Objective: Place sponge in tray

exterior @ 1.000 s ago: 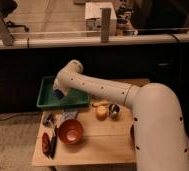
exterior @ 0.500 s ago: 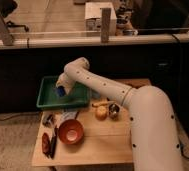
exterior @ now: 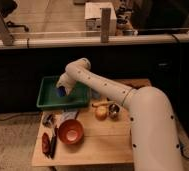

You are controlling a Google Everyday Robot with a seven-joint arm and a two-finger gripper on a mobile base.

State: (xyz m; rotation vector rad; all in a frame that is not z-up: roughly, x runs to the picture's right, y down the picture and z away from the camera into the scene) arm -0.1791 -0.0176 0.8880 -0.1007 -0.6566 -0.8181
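The green tray (exterior: 47,100) sits at the back left of the small wooden table. My white arm reaches from the right over the table, and my gripper (exterior: 61,90) hangs over the middle of the tray. A small blue sponge (exterior: 61,92) shows at the gripper's tip, well above the tray floor.
A red-orange bowl (exterior: 70,131) stands at the front left of the table (exterior: 103,145). A yellowish round fruit (exterior: 101,113) and a small dark can (exterior: 114,110) lie to the right of the tray. Dark utensils (exterior: 49,142) lie by the left edge.
The arm has barely moved, keeping the blue sponge over the tray's middle.
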